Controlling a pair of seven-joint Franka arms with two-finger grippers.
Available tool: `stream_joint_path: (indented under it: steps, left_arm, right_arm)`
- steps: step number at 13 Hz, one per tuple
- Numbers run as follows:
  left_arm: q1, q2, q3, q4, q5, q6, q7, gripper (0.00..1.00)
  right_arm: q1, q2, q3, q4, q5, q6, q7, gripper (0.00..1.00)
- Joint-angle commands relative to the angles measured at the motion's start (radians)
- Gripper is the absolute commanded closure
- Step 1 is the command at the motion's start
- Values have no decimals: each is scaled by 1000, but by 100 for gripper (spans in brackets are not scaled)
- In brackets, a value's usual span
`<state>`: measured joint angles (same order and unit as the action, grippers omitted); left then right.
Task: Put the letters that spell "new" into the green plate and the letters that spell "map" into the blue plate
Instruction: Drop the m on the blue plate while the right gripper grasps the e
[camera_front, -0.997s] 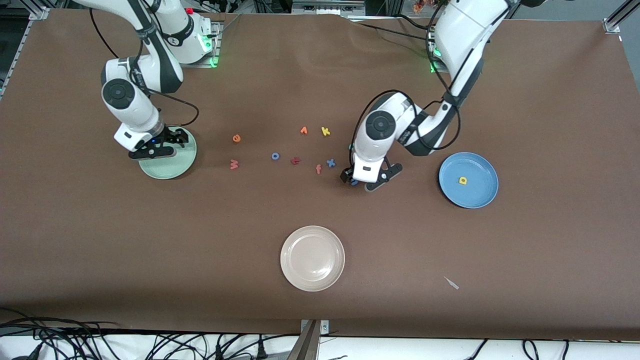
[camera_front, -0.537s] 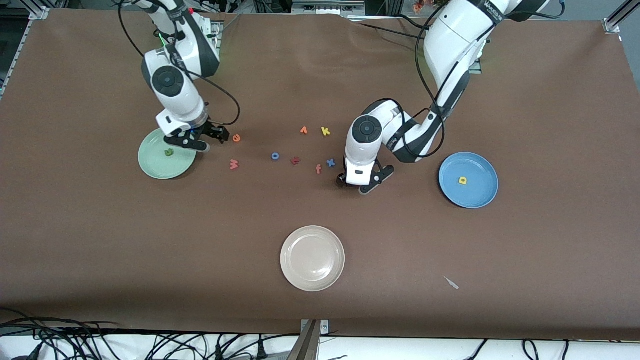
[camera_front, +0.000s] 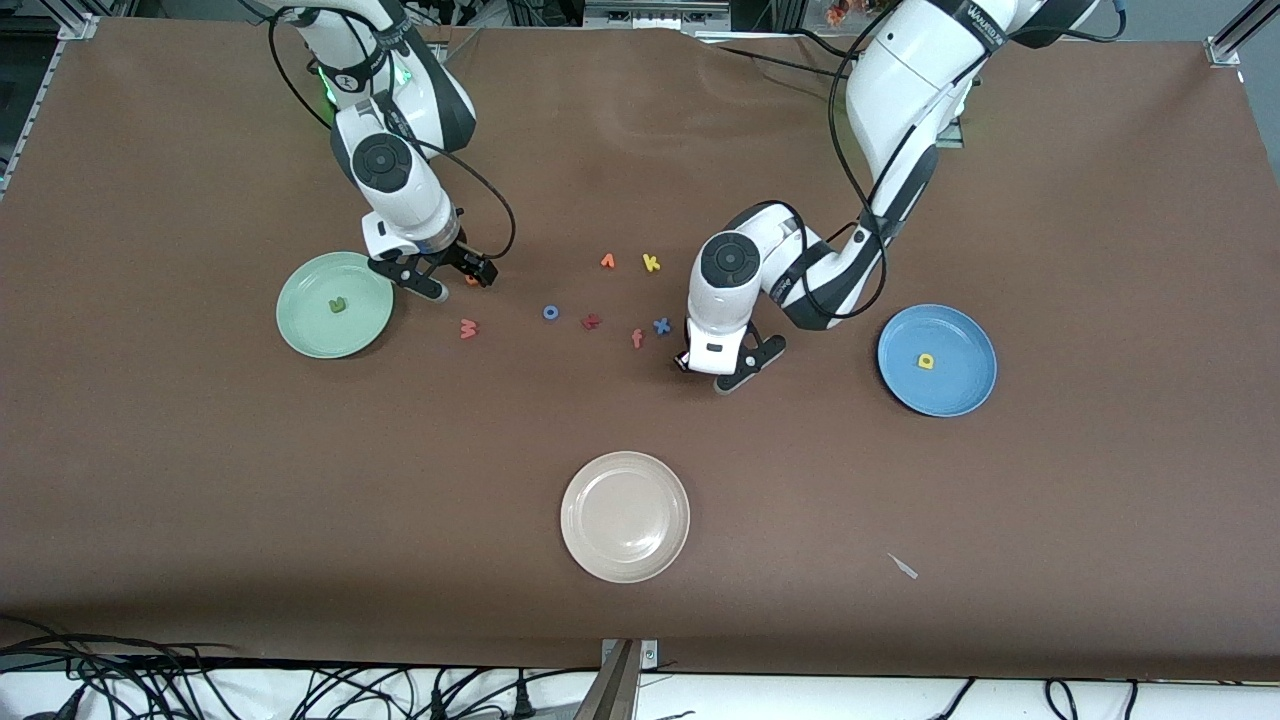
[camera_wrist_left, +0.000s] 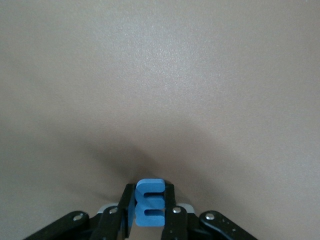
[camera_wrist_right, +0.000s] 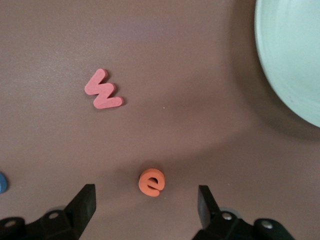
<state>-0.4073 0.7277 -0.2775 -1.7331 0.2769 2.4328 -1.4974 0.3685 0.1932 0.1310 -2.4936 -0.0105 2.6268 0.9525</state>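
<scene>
On the table, toward the blue plate's end of the letter group, my left gripper (camera_front: 708, 372) is shut on the blue m (camera_wrist_left: 150, 202), which lies flat between its fingers. My right gripper (camera_front: 462, 284) hangs open over the orange e (camera_wrist_right: 151, 182), which lies flat between its spread fingers without touching either. The coral-red w (camera_front: 468, 328) lies nearer the front camera than that gripper. The green n (camera_front: 338, 305) rests in the green plate (camera_front: 300, 320). The yellow a (camera_front: 926, 361) rests in the blue plate (camera_front: 960, 385).
Loose letters lie between the two grippers: a blue o (camera_front: 551, 312), dark red t (camera_front: 592, 322), coral f (camera_front: 637, 339), blue x (camera_front: 661, 325), yellow k (camera_front: 651, 263) and an orange one (camera_front: 607, 261). A cream-white plate (camera_front: 625, 516) sits near the front edge.
My right gripper left the green plate, where the n now lies, and moved over the orange e. My left gripper closed on the blue m.
</scene>
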Motion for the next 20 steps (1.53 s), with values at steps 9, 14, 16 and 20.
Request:
stream_joint_path:
  steps: [9, 14, 16, 20]
  left_arm:
    - [267, -128, -9, 24, -50, -535, 902, 100]
    - [448, -134, -6, 18, -33, -635, 1458, 100]
    - [495, -117, -6, 15, -31, -624, 1546, 87]
    - [490, -137, -9, 20, -91, -638, 1548, 0]
  right_arm:
    - [-8, 77, 24, -13, 14, 88, 32, 46]
    - [-8, 92, 24, -11, 14, 85, 31, 59]
    - [-8, 103, 24, -11, 12, 82, 22, 76]
    - [-8, 48, 22, 27, 6, -11, -43, 91]
